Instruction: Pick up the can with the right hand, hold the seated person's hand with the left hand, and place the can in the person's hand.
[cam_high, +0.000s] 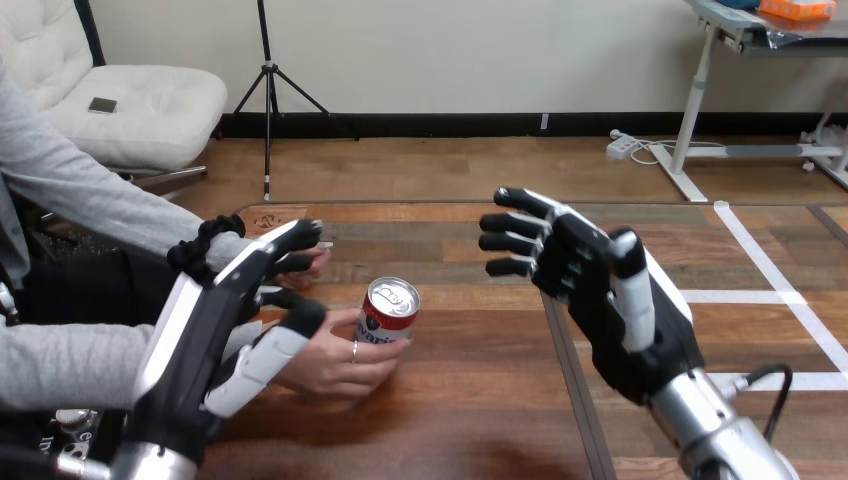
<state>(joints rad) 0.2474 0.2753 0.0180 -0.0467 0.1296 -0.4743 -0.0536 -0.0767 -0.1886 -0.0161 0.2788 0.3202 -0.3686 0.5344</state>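
can (388, 312), red-and-white label, is tilted in the person's hand (335, 366), left robot hand (205, 320) and right robot hand (600, 300) straight-fingered.

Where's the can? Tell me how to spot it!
Find the wooden table, then look left of its middle. The can is tilted there, held in the person's nearer hand. It alone is red and white with a shiny silver top.

The person's hand holds the can, tilted, over the wooden table (470, 410) before me, towards the table's left edge.
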